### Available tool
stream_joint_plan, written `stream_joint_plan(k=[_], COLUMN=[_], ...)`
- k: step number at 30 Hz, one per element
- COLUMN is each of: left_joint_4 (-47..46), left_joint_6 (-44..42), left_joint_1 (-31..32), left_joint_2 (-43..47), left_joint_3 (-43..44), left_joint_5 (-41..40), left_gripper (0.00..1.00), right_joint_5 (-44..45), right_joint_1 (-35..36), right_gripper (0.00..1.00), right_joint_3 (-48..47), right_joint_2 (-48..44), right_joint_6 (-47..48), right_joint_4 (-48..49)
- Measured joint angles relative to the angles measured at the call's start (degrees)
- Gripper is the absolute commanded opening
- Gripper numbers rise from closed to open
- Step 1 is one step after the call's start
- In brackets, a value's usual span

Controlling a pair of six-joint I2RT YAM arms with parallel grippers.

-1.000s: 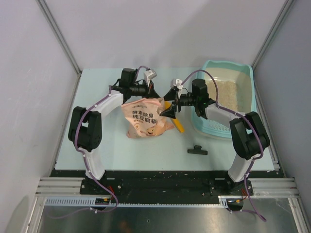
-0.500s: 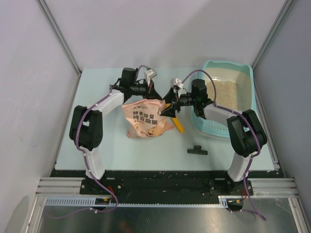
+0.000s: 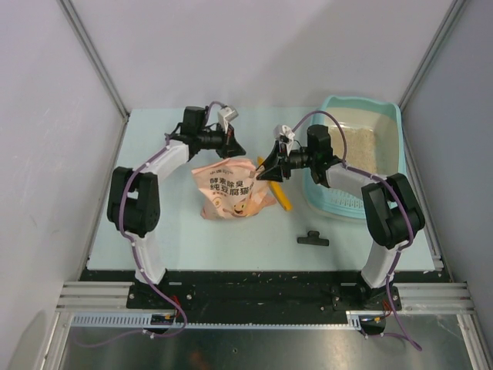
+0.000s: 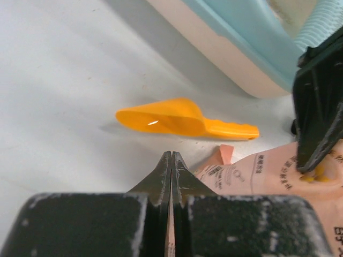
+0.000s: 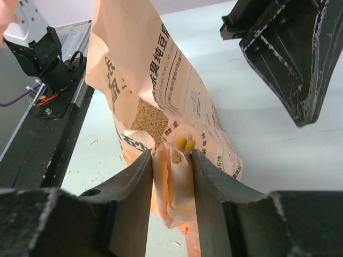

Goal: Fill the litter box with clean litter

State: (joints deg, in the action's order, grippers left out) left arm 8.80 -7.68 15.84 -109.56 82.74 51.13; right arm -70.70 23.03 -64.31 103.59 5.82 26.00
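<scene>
Right hand (image 5: 171,158) pinches a fold of the pink-orange bag (image 3: 231,189) at centre frame. Left hand (image 4: 171,160) is clamped shut, seemingly on nothing. The litter box (image 3: 362,104) sits upper right, with some clean litter (image 3: 360,150) inside. Next up, I reckon: lift the bag over the rim and tip.

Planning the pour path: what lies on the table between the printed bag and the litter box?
The orange scoop lies there, between the bag and the litter box; the top and left wrist views both show it.
</scene>
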Motion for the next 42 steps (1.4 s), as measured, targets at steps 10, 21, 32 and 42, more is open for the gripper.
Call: stream_joint_plan(k=[10,21,32,42], left_joint_4=[10.05,29.18,19.89,2.97], left_joint_6=[-10.91,-42.01,-37.81,-21.16], left_joint_1=[-12.39,-19.21,-12.83,-5.49], left_joint_2=[15.69,46.1,45.48,40.87], left_joint_3=[-11.58,-31.71,-32.89,-32.85], left_joint_5=[-4.9,-7.58,-0.92,1.36], left_gripper=[0.45,0.73,1.0,0.55], right_joint_5=[0.72,4.37,5.55,5.99], right_joint_1=[0.81,1.33,1.66,1.11], right_gripper=[0.03,0.0,0.0,0.01], right_joint_3=[0.0,-0.04,-1.51,-1.57], right_joint_2=[0.0,-1.92,-2.16,-1.88], right_joint_6=[-1.18,2.67,5.66,-1.42], right_joint_4=[0.57,-5.57,-10.73,-8.92])
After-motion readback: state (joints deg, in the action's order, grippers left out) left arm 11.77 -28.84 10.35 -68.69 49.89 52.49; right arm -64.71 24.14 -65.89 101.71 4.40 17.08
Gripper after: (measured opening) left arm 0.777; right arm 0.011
